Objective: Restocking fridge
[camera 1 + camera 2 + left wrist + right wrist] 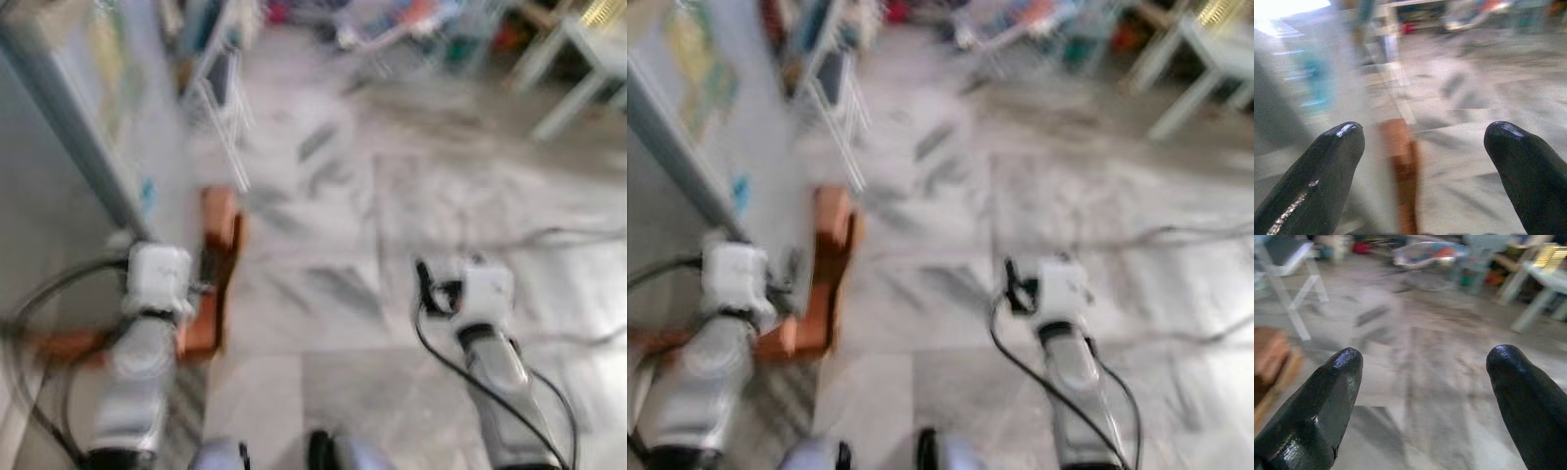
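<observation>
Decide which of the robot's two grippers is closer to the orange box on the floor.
The left gripper: the orange box lies right beside it near the grey wall, while the right gripper points at bare floor.

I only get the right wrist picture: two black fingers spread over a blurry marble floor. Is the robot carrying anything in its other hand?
Observer: No. The left gripper is open too, with nothing between its fingers.
Operator: What is that brown thing at the edge of my picture?
Observer: An orange-brown wooden piece on the floor, just ahead of the left arm. Blur hides what it is.
Operator: Is anything near it?
Observer: A tall grey panel rises on the robot's left, right beside it.
Operator: And on the other side?
Observer: Thin cables lie across the floor.
</observation>
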You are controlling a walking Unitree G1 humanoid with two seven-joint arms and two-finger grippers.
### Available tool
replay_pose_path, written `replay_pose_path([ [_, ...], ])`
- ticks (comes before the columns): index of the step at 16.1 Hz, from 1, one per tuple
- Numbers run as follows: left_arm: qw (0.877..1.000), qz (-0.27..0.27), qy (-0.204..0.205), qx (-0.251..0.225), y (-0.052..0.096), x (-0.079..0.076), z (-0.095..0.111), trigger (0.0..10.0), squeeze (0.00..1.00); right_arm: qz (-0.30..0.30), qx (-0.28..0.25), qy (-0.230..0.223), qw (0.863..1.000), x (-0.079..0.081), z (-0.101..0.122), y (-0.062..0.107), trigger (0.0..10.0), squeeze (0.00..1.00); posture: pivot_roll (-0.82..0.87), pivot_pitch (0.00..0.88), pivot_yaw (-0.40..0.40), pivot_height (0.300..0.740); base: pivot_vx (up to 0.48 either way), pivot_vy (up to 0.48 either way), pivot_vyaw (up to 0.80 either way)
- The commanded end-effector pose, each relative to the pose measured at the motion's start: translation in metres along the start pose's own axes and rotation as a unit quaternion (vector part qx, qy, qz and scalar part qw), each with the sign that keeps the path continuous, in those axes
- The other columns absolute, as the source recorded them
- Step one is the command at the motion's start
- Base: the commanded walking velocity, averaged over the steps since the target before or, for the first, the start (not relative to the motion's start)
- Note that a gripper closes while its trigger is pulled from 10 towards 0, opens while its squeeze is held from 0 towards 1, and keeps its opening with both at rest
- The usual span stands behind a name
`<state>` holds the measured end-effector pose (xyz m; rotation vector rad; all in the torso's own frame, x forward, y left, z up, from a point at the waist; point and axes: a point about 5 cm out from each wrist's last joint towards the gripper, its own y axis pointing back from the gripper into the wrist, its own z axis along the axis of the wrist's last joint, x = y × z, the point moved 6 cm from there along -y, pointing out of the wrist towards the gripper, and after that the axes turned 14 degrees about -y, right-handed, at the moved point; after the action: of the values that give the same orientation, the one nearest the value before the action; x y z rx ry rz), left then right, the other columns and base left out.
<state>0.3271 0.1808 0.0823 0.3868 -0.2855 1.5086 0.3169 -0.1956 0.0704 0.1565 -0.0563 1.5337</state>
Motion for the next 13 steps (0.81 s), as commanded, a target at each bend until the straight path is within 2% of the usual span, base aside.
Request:
replay_pose_path([
  [1,1.000,0.011,-0.003,0.010,0.003,0.006,-0.007,10.0,0.00,0.000,0.002,-0.006,1.000,0.001,-0.001,0.001,10.0,0.00,0.08,0.125,-0.095,0.740,0.000,0.000,-0.55],
  [2,1.000,0.014,-0.003,0.010,0.002,0.007,-0.007,10.0,0.00,0.001,0.002,-0.006,1.000,0.002,-0.001,0.001,10.0,0.00,0.08,0.127,-0.096,0.740,0.000,0.000,-0.56],
  [5,0.999,0.037,0.003,0.022,-0.001,0.015,-0.011,10.0,0.00,0.006,0.002,-0.001,1.000,0.003,-0.001,0.003,10.0,0.00,0.07,0.127,-0.100,0.740,0.000,0.000,0.00],
  [13,0.999,0.035,0.002,0.021,0.000,0.013,-0.012,10.0,0.00,0.008,0.002,-0.003,1.000,0.004,0.000,0.004,10.0,0.00,0.07,0.128,-0.099,0.740,0.000,0.437,0.00],
])
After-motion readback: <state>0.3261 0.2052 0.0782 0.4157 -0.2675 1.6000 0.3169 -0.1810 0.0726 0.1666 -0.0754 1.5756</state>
